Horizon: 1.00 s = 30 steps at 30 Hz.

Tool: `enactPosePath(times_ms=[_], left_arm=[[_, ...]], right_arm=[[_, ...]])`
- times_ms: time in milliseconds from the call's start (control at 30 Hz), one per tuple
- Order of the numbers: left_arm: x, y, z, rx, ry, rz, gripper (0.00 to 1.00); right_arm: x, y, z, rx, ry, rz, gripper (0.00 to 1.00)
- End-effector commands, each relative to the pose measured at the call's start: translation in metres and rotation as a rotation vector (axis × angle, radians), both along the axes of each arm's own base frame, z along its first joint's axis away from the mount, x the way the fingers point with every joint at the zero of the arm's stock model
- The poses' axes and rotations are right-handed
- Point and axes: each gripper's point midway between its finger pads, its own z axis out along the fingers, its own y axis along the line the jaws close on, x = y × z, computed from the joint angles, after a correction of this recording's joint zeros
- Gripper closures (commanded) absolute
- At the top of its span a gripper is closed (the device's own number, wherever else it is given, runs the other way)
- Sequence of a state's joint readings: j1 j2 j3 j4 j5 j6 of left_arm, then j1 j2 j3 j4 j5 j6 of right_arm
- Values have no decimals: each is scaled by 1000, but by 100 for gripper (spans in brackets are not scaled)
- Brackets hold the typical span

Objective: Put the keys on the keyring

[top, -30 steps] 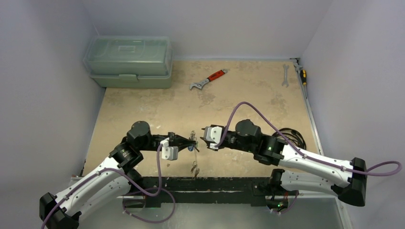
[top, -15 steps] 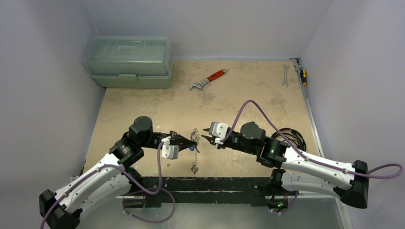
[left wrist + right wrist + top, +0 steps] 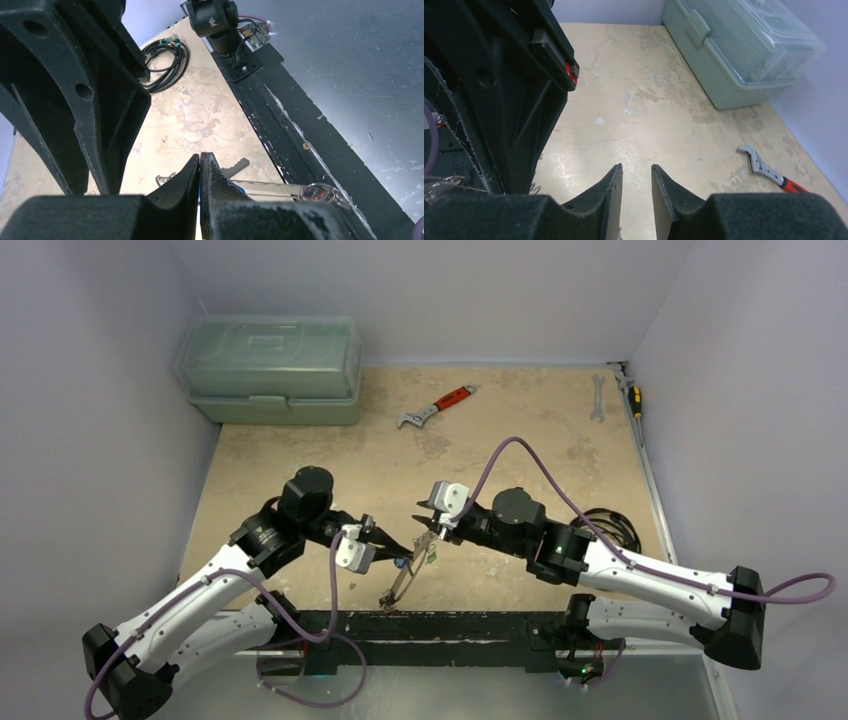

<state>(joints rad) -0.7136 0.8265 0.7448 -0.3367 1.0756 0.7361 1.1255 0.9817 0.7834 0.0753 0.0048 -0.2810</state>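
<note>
Pinching the keyring (image 3: 407, 578) partway along its wire, the left tool (image 3: 398, 554) is fully closed, high over the near counter (image 3: 500, 440). The loop's long axis slants from near-left to far-right, its far end just at the right tool (image 3: 428, 529), which is part open and empty. Tagged keys (image 3: 431, 558) lie against the loop between both tools.

We see pale lilac walls (image 3: 100, 440) on three sides, mottled beige surface (image 3: 520, 420), black strip (image 3: 450, 625) along near edge, even light.
</note>
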Motion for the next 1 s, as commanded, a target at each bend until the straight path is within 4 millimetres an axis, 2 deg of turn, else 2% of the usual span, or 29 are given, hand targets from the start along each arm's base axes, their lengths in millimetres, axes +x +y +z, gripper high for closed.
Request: enactPosePath(times_ms=[0,333,767,967], left_arm=[[-11,0,26,-65,-59,-85,100],[-13,1,24,-55,-56,-96,100],[-2,3,24,-49,-115,-32,100],[6,2,23,-45,-141,9,100]], right_arm=[[-11,11,14,-9,3,84,69],[-30,23,-19,-165,81,228,71],[-45,3,-40,-242,179,235,71],[-50,0,-42,-233,214,235,71]])
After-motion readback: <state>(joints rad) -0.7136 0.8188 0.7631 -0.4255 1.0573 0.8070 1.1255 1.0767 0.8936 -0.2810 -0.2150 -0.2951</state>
